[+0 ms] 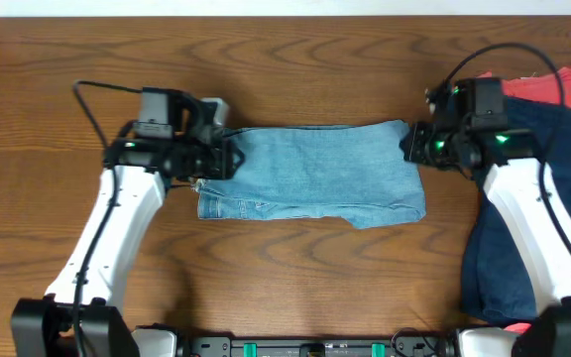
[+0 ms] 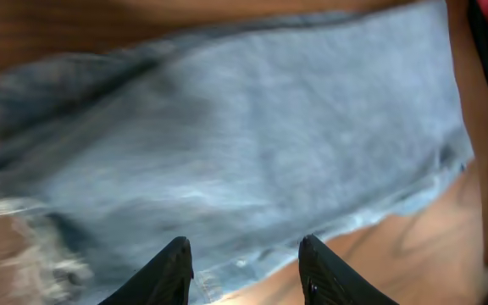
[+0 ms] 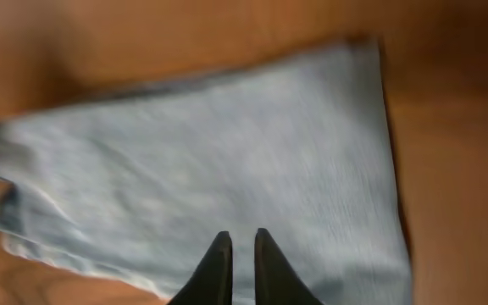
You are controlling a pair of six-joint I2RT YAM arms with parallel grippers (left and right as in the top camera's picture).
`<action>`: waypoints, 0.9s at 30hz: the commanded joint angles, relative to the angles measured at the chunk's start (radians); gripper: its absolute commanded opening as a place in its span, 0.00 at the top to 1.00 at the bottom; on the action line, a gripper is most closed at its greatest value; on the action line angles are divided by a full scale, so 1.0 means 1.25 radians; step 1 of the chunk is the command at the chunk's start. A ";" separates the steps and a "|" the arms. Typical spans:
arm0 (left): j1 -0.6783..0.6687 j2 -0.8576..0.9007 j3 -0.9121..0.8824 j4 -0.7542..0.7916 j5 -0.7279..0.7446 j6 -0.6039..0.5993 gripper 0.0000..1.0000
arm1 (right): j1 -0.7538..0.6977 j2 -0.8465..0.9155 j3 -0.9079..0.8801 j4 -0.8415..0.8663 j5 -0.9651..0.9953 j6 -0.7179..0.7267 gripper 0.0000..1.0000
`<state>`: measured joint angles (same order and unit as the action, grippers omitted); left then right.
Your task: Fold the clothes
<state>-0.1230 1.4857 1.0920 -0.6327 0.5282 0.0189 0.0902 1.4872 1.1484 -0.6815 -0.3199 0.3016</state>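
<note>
The left end effector (image 2: 244, 269) is seen partly open, its two dark fingers (image 2: 173, 273) held apart with nothing between them. It is poised over the long lower edge of the light-blue faded denim jeans (image 1: 315, 174), near the end where a frayed whitish hem (image 2: 36, 267) is visible, though blurred.

The right end effector (image 3: 242, 267) is seen drawn almost together, only a thin slit being left between its fingers. No cloth is seen caught in that slit, and the tips are held above the denim at the opposite end of the garment.

The jeans are laid flat as a folded, roughly rectangular band across the middle of the brown wood-grain desk (image 1: 295, 288), stretched between the two arms. At the right side of the desk, well apart from the left arm, a dark navy garment (image 1: 494, 268) is spread out, with a red-orange garment (image 1: 538, 87) lying at its far edge.
</note>
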 commanded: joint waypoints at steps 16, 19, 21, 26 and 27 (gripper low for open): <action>-0.103 0.270 -0.059 -0.074 -0.250 -0.038 0.62 | -0.014 0.417 -0.011 0.267 0.199 0.064 0.99; -0.102 0.266 -0.058 -0.074 -0.250 -0.037 0.62 | -0.033 0.443 -0.011 0.258 0.199 0.064 0.99; -0.099 0.259 -0.050 -0.078 -0.250 -0.037 0.62 | -0.046 0.431 -0.008 0.241 0.192 0.064 0.99; -0.079 0.231 0.020 -0.160 -0.243 -0.038 0.61 | -0.059 0.319 -0.001 0.159 0.144 0.047 0.96; -0.074 0.220 0.040 -0.183 -0.240 -0.038 0.56 | -0.056 0.284 -0.001 0.139 0.111 0.031 0.94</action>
<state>-0.2413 1.8030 1.0725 -0.8219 0.2607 -0.0216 0.0441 1.9278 1.1671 -0.4656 -0.1677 0.3668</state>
